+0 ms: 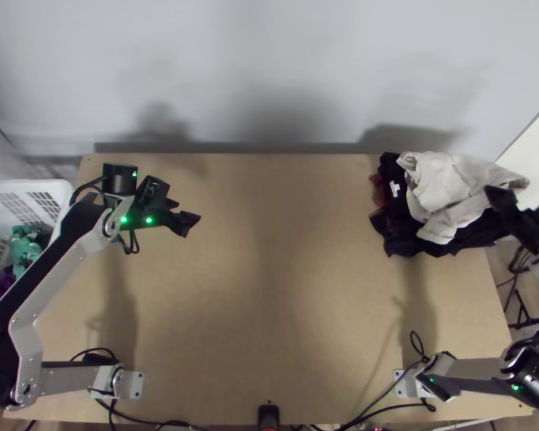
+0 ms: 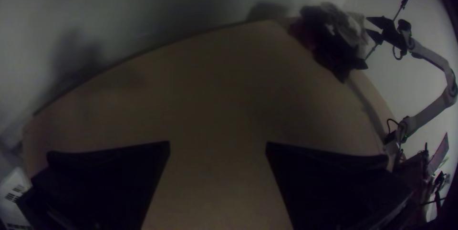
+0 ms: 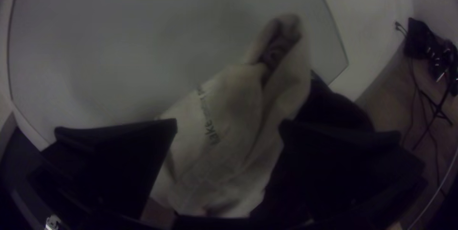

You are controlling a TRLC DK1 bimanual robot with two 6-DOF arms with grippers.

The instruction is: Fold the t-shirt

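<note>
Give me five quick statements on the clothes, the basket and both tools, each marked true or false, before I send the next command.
1. The pale garment lies bunched on top of dark clothes. True.
2. The left tool is shut on the pale garment. False: the left tool is open and holds nothing, well away from the pile.
3. The right tool is open. True.
4. A t-shirt lies spread in the middle of the table. False: the clothes are piled near the table's far right corner.
5. Green cloth lies in the white basket. True.
</note>
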